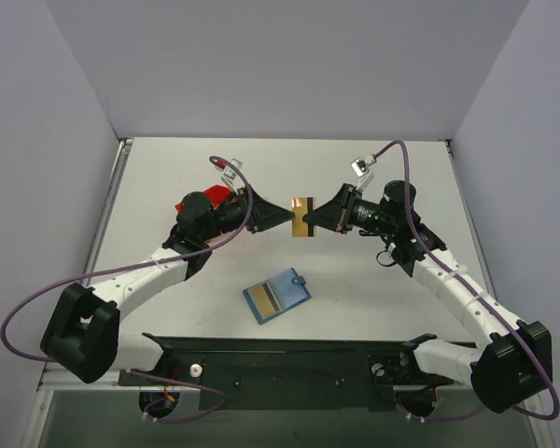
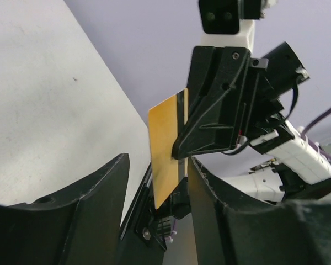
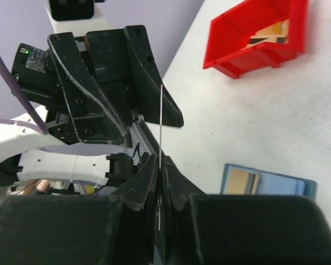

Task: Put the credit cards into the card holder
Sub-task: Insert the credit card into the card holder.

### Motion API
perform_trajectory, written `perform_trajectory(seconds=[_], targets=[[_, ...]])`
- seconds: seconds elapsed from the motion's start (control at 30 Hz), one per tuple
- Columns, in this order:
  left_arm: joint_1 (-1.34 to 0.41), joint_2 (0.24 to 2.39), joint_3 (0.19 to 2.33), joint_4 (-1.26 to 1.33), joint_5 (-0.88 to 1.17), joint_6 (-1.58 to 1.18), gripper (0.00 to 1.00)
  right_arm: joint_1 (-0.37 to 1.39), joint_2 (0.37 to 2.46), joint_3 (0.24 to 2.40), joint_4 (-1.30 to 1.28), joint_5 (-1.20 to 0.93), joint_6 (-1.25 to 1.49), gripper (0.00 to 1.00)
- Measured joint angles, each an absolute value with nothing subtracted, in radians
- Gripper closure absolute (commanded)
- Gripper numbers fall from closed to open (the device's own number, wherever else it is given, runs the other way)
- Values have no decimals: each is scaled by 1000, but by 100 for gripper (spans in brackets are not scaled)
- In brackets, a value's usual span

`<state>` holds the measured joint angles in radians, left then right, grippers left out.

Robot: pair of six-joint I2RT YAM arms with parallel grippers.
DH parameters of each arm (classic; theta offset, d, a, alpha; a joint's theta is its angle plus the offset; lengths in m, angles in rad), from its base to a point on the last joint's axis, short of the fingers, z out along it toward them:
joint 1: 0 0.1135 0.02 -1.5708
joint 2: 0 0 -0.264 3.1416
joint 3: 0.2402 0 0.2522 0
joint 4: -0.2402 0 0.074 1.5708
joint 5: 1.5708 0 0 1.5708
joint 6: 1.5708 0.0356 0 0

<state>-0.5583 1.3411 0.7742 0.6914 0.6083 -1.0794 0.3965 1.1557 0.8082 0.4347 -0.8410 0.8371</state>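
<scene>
One credit card [image 1: 303,217], gold-tan with a dark stripe, hangs in the air between the two arms. My right gripper [image 3: 160,178] is shut on its edge, and the card [image 3: 160,127] shows edge-on as a thin line. In the left wrist view the same card [image 2: 165,149] stands in the gap of my left gripper [image 2: 157,193], whose jaws are apart and do not pinch it. The teal-blue card holder [image 1: 276,295] lies open on the table below, with another card [image 3: 241,181] in its slot.
A red bin [image 1: 217,198] sits behind the left wrist, with more tan cards [image 3: 271,32] inside. The black base rail [image 1: 280,359] runs along the near edge. Grey walls close in the white table [image 1: 401,168].
</scene>
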Motion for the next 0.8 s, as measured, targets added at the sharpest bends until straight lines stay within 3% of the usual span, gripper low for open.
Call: perform_trajectory(seconds=[0.3, 0.47, 0.6, 0.67, 0.8], targets=[[-413, 1199, 775, 287, 488, -854, 39, 378, 1150, 909, 4, -676, 606, 100], [-497, 1111, 767, 8, 288, -707, 44, 418, 1254, 928, -155, -619, 493, 100], [-553, 1064, 679, -77, 207, -676, 53, 555, 1343, 930, -223, -530, 430, 100], [-576, 1054, 620, -91, 183, -680, 61, 625, 1391, 936, -237, -500, 413, 100], [-626, 1051, 535, -97, 156, -707, 95, 712, 1473, 954, -242, -463, 398, 100]])
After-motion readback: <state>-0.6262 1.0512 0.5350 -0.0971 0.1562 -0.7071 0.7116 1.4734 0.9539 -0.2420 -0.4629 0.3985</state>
